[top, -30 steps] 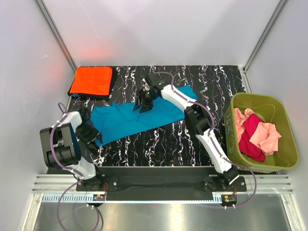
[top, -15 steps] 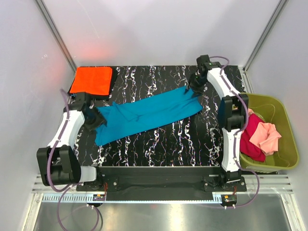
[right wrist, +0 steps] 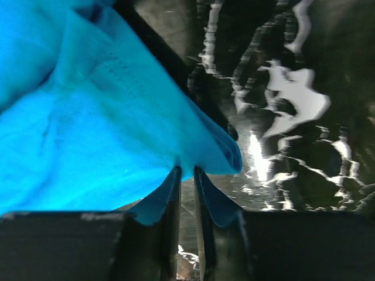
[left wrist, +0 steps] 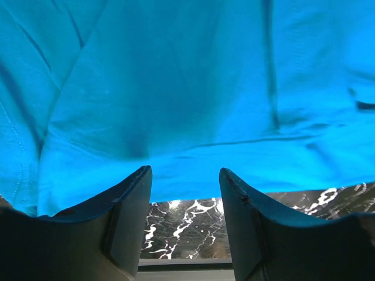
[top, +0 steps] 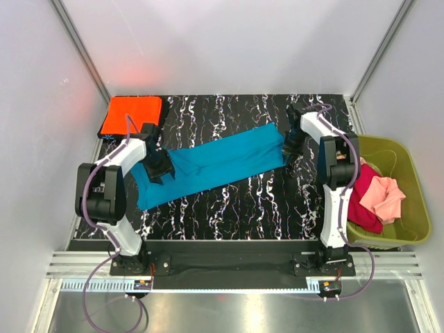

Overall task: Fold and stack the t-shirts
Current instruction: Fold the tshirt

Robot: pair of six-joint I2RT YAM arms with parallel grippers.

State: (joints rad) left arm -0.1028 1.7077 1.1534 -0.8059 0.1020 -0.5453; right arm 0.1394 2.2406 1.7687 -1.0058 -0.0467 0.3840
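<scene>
Both arms shifted. Left gripper [left wrist: 184,175], 9 o'clock on the teal shirt [top: 215,163], stands wide; right gripper [right wrist: 187,171], 3 o'clock, pinches its hem.

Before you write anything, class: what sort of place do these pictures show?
Probably a robot test booth: left arm and right arm bolted at a table's edge, plain white walls close around, a bin of shirts waiting.

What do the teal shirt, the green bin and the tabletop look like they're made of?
The teal shirt: soft knit cloth, matte, probably cotton jersey; it wrinkles and shows stitched hems. The green bin: moulded plastic, likely, with smooth rigid walls. The tabletop: black marble-look sheet with white veins; glare suggests a glossy finish.
</scene>
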